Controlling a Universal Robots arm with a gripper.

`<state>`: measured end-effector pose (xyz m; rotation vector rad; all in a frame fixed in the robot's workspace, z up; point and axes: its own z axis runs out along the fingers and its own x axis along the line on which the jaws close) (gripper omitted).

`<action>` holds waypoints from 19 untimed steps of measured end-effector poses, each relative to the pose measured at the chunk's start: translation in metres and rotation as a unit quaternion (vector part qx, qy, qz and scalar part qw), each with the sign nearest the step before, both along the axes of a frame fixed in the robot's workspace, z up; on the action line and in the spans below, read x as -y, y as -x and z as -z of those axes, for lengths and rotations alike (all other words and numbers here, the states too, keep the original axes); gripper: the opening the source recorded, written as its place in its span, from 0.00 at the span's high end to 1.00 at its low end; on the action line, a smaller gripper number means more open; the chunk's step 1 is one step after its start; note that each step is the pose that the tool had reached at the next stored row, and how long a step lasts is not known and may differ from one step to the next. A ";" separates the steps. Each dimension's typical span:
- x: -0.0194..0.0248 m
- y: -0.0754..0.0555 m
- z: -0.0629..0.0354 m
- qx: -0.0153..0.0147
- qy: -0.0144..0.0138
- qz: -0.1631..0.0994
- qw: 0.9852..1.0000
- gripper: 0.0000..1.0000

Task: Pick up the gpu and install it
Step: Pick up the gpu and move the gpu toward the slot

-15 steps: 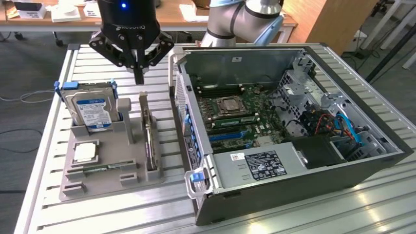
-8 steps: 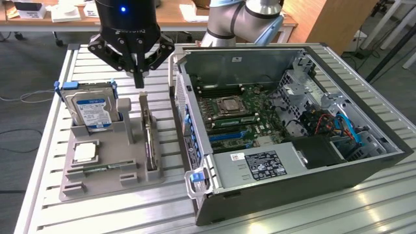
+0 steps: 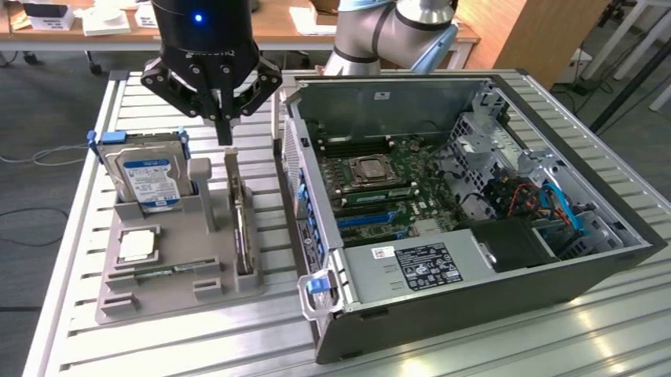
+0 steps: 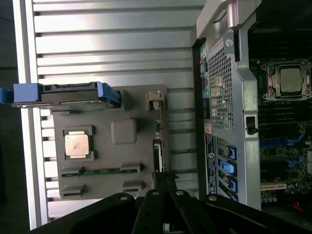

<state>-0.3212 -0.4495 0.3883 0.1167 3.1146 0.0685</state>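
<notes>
Read as a clock face, the exterior view has the gripper (image 3: 223, 140) hanging at about eleven o'clock. Its two fingers are drawn together into one dark blade, and nothing is caught between them. It hangs above the gpu (image 3: 241, 224), and as far as the angle lets me judge, the tips are clear of the card.

The gpu stands on its long edge in a slot of the grey parts tray (image 3: 199, 236), along the tray's three o'clock side, next to the computer case (image 3: 461, 314). In the wrist view the card (image 4: 157, 146) is a thin dark strip running across the tray (image 4: 141, 161) toward the closed gripper (image 4: 163, 179), with its pale metal bracket at the end away from the fingers.

In the same tray, the hard drive (image 3: 150, 177) stands upright in blue rails at eleven o'clock. The processor chip (image 3: 137, 246) lies flat at nine, and the green memory stick (image 3: 168, 272) sits in its groove near seven.

The case lies on its side at the tray's three o'clock, on the slatted metal table (image 3: 210, 338). Its side panel is off and the motherboard (image 3: 388, 188) is exposed.
</notes>
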 end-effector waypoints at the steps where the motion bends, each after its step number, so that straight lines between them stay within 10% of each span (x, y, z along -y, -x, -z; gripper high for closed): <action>1: 0.0000 0.000 0.0000 0.000 0.000 0.000 1.000 0.89; 10: 0.0004 0.000 0.0000 0.000 0.000 0.000 1.000 0.89; 14: 0.0005 0.000 0.0000 0.000 0.000 0.000 1.000 0.65; 19: 0.0007 0.000 0.0000 0.000 0.000 0.000 1.000 0.58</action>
